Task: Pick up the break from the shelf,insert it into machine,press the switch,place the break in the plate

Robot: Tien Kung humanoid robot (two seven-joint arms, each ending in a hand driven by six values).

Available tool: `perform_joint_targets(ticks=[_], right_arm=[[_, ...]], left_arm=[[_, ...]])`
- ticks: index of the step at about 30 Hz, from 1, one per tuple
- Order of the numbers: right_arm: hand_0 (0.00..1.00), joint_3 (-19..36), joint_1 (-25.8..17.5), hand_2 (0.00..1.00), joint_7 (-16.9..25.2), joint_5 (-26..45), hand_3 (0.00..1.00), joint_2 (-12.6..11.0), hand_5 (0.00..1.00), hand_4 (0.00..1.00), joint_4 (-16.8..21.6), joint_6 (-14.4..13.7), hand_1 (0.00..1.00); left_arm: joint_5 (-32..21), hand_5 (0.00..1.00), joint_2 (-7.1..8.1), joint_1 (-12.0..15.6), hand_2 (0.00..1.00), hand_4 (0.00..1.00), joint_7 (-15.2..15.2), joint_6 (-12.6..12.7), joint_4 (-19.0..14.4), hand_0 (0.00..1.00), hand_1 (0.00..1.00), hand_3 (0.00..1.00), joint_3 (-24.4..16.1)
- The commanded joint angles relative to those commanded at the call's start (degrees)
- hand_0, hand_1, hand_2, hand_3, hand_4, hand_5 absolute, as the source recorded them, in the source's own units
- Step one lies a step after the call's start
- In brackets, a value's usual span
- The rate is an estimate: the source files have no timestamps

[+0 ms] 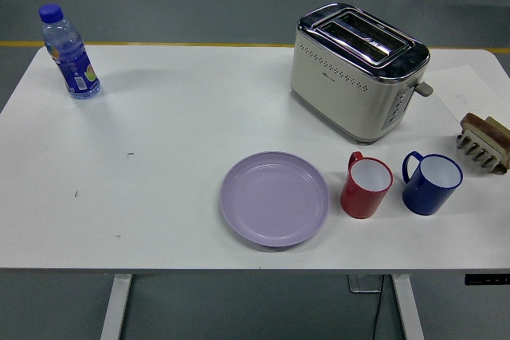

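A cream and chrome toaster [358,69] stands at the back right of the white table, its two slots empty and its side lever [425,88] up. At the right edge a small beige rack [482,149] holds a brown slice of bread [480,126]. A lilac plate [275,197] lies empty near the front middle. Neither of my hands appears in the head view.
A red mug [366,185] and a blue mug [431,182] stand side by side between the plate and the rack. A blue-capped water bottle [70,55] stands at the far left corner. The table's near edge [239,267] runs along the bottom.
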Motion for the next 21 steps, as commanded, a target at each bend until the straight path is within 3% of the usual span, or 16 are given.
perform_joint_targets(ticks=[21], right_arm=[[0.72, 0.2, -0.1, 0.719, 0.3, 1.7, 0.667, 0.0, 0.168, 0.602, -0.3, 0.2, 0.681]], left_arm=[[0.2, 0.88, -0.01, 0.1, 0.666, 0.43, 0.0, 0.0, 0.0, 0.654, 0.617, 0.61, 0.0]])
